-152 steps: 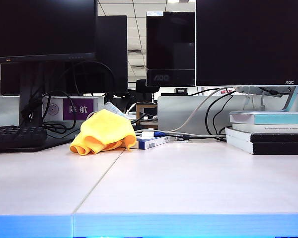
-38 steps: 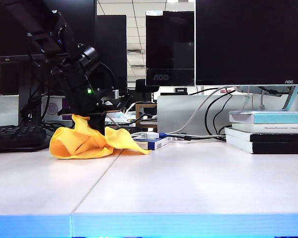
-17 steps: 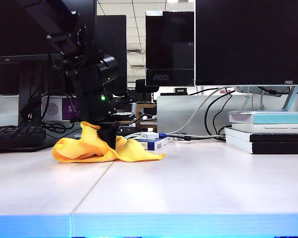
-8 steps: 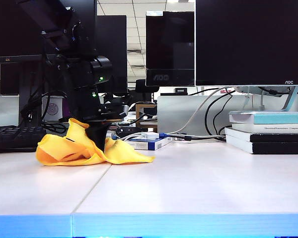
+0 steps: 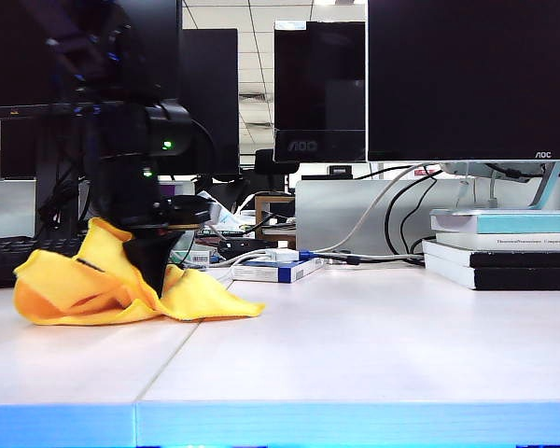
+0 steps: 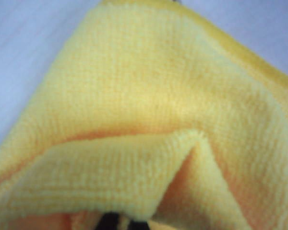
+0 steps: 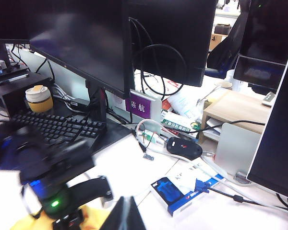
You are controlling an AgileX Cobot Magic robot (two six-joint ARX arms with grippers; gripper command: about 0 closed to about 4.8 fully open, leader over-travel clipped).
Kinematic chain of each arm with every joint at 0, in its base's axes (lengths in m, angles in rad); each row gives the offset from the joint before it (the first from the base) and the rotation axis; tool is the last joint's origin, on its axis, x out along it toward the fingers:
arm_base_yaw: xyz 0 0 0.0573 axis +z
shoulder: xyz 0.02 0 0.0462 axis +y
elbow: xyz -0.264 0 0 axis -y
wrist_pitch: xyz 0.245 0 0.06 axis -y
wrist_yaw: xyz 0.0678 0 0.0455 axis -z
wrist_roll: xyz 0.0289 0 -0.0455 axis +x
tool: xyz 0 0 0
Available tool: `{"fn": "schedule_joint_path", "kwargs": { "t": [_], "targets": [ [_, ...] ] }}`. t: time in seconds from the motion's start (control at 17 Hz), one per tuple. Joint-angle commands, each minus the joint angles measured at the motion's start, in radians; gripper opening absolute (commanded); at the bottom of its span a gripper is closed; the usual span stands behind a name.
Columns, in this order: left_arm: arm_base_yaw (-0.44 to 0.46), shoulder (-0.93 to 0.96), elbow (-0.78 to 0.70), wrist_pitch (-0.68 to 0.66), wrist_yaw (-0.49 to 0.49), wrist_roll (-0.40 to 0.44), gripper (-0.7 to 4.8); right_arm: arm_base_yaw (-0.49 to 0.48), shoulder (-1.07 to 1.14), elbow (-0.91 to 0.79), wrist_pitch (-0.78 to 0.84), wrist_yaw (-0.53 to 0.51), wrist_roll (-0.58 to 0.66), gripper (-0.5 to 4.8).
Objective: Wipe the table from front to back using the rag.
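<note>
The yellow rag (image 5: 93, 297) lies crumpled on the left part of the pale table (image 5: 373, 345), straddling its seam. My left gripper (image 5: 155, 273) points down into the middle of the rag and is shut on a raised fold. In the left wrist view the rag (image 6: 149, 110) fills the picture, and only the dark tips of the left gripper (image 6: 121, 224) show under a fold. My right gripper (image 7: 126, 218) is shut on nothing and hangs above the table beside the left arm (image 7: 62, 191). A bit of the rag (image 7: 97, 218) shows there.
A blue-and-white box (image 5: 275, 269) lies just behind the rag among cables. A black keyboard (image 5: 5, 259) sits at the far left and a stack of books (image 5: 504, 250) at the right. Monitors (image 5: 467, 75) line the back.
My left gripper has dragged the rag leftward and nearer the table's front edge, and the cloth has spread out. The right arm has moved up.
</note>
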Motion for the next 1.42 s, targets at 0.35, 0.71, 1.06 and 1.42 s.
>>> {"fn": "schedule_joint_path", "kwargs": {
  "t": [0.35,0.71,1.06,1.42],
  "targets": [
    [-0.009,-0.175,-0.355,0.001,0.026,-0.040,-0.07,0.000,-0.004,0.005,0.021,-0.024,0.000,-0.01],
    [-0.028,-0.286,-0.476,-0.006,0.050,-0.047,-0.07,0.000,-0.004,0.005,0.020,-0.024,0.000,-0.01],
    [-0.067,-0.399,-0.640,-0.006,0.050,-0.072,-0.07,0.000,-0.004,0.005,0.020,-0.024,0.000,-0.01],
    [-0.132,-0.500,-0.757,-0.008,0.068,-0.125,-0.07,0.000,-0.004,0.005,0.020,-0.024,0.000,-0.01]
  ]
}}
